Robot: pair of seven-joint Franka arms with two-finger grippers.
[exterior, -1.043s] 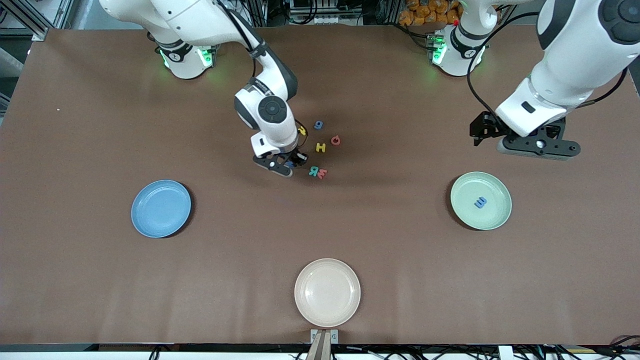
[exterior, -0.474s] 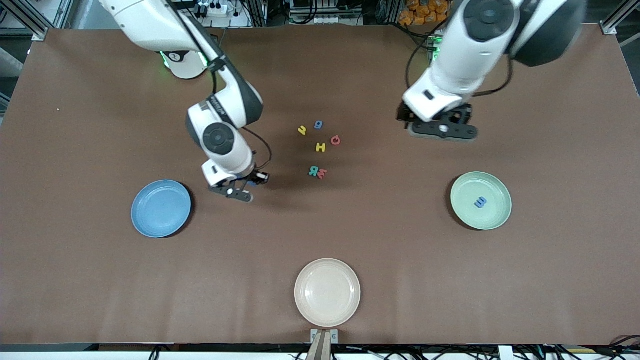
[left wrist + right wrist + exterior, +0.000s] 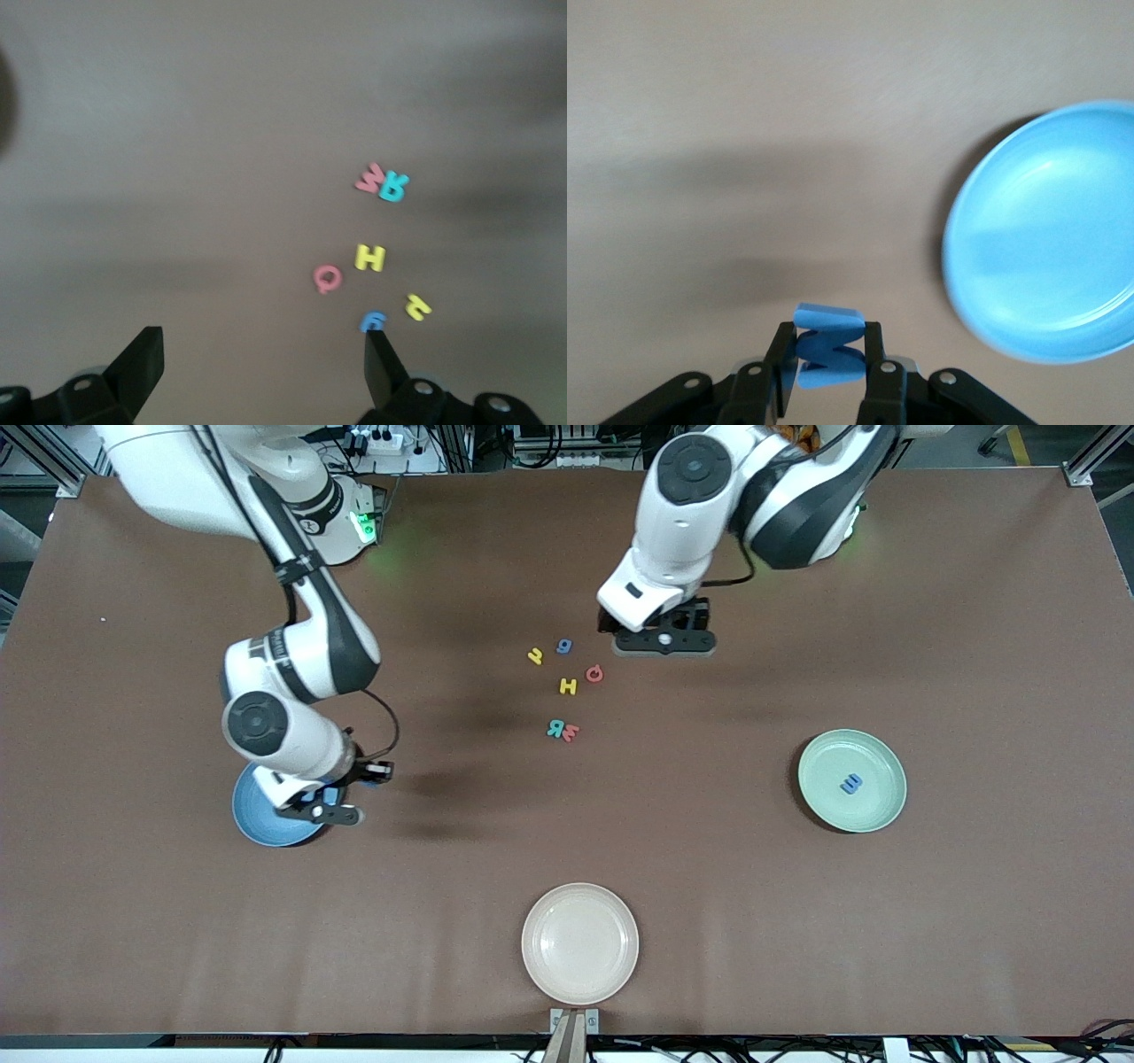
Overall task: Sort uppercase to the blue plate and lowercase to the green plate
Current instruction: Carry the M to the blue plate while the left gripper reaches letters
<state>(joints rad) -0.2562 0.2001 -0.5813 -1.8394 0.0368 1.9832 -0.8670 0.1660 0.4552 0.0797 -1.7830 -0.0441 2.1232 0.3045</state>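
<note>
My right gripper is shut on the blue M and holds it over the table at the rim of the blue plate, which also shows in the right wrist view. My left gripper is open and empty, beside the letter cluster. On the table lie the yellow h, blue g, red Q, yellow H, teal R and red m-like letter. The green plate holds the blue m.
A cream plate sits at the table edge nearest the front camera, midway along. The brown table is bare between the plates.
My right gripper carried the blue M from the letter cluster over to the blue plate. My left arm swung from near the green plate to beside the letter cluster.
</note>
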